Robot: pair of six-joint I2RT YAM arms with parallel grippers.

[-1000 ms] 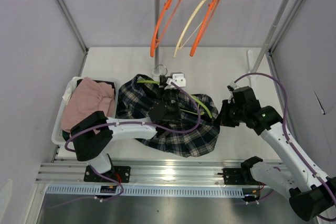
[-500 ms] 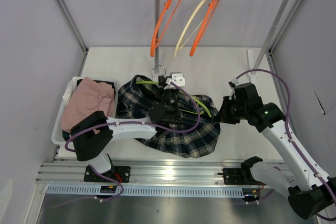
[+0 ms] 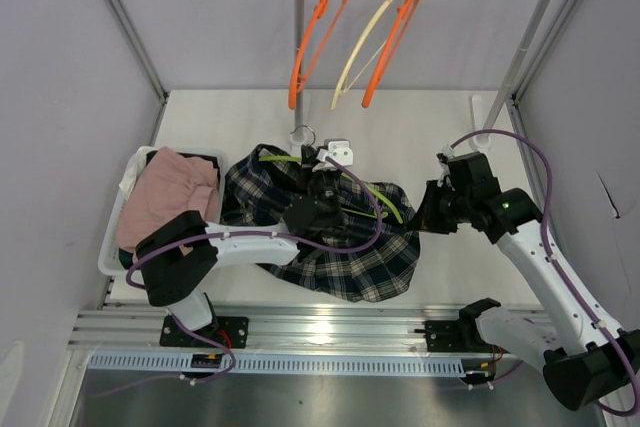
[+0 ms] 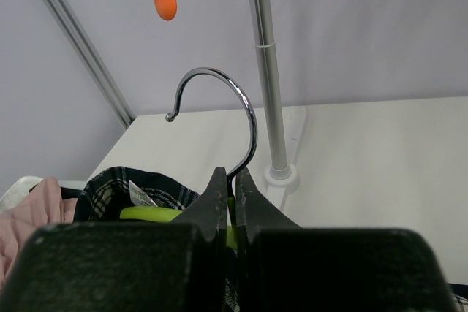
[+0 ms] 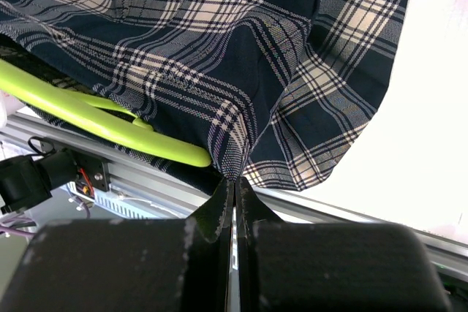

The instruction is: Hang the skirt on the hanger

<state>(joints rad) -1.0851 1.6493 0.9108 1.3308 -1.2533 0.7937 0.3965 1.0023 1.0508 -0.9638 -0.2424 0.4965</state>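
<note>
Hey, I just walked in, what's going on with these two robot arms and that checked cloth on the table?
The two arms are working a plaid skirt onto a green hanger that the left one holds up above the table. The left gripper is clamped on the hanger's neck, just below its metal hook. The right gripper pinches the skirt's edge. Parts of the hanger's green arms show against the cloth, so the skirt does not look fully on yet.
</note>
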